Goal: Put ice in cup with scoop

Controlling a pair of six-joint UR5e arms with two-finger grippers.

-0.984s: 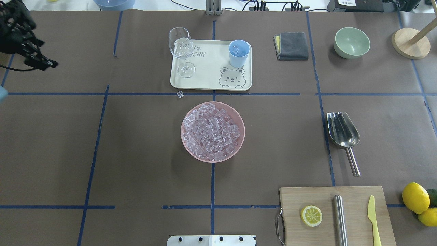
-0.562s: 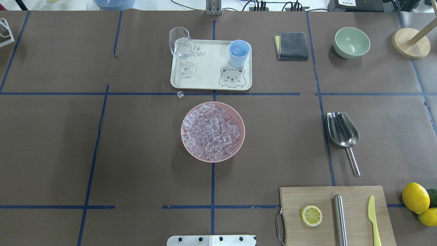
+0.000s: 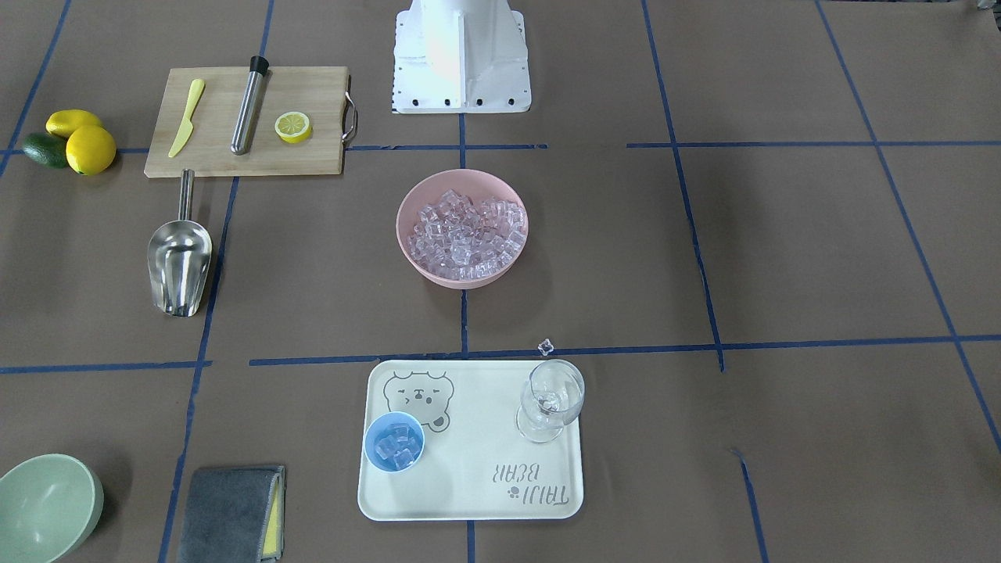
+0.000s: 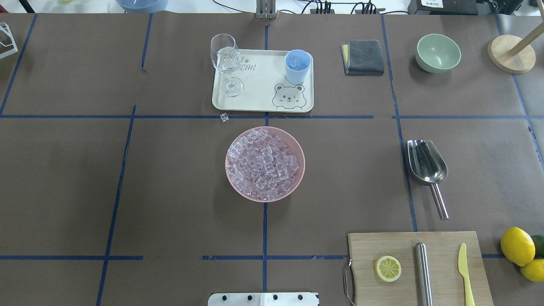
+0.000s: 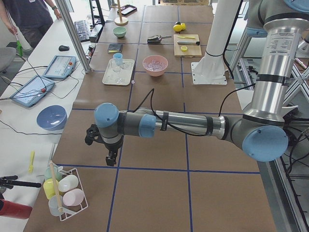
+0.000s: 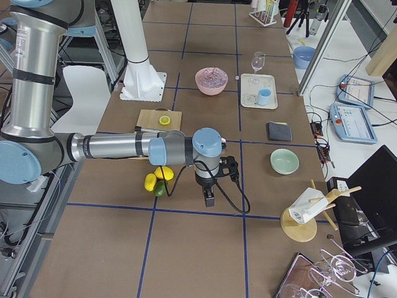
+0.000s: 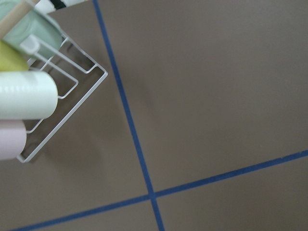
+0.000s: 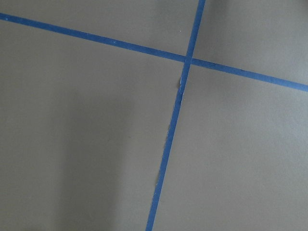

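Note:
The ice point(image 4: 264, 163) is heaped in a pink bowl point(image 4: 299, 178) at the table's middle; it also shows in the front-facing view point(image 3: 461, 231). The light-blue cup point(image 4: 297, 66) stands on a cream tray point(image 4: 259, 85) and holds a few cubes point(image 3: 395, 447). One loose cube point(image 4: 224, 117) lies beside the tray. The steel scoop point(image 4: 427, 163) lies empty on the table to the right, handle towards the robot. My left gripper point(image 5: 111, 162) and my right gripper point(image 6: 209, 202) hang over bare table far from all of these. Both are open.
A wine glass point(image 4: 225, 59) stands on the tray. A cutting board point(image 4: 442, 242) carries a lemon half point(image 4: 387, 268), a steel cylinder point(image 4: 423, 272) and a yellow knife point(image 4: 465, 272). Lemons point(image 4: 517, 245), a green bowl point(image 4: 438, 52), a grey cloth point(image 4: 364, 56) and a wire rack point(image 5: 67, 191) stand around the edges.
The left arm's gripper, seen at the overhead view's upper left edge a second ago, has left that view. Nothing on the table has moved.

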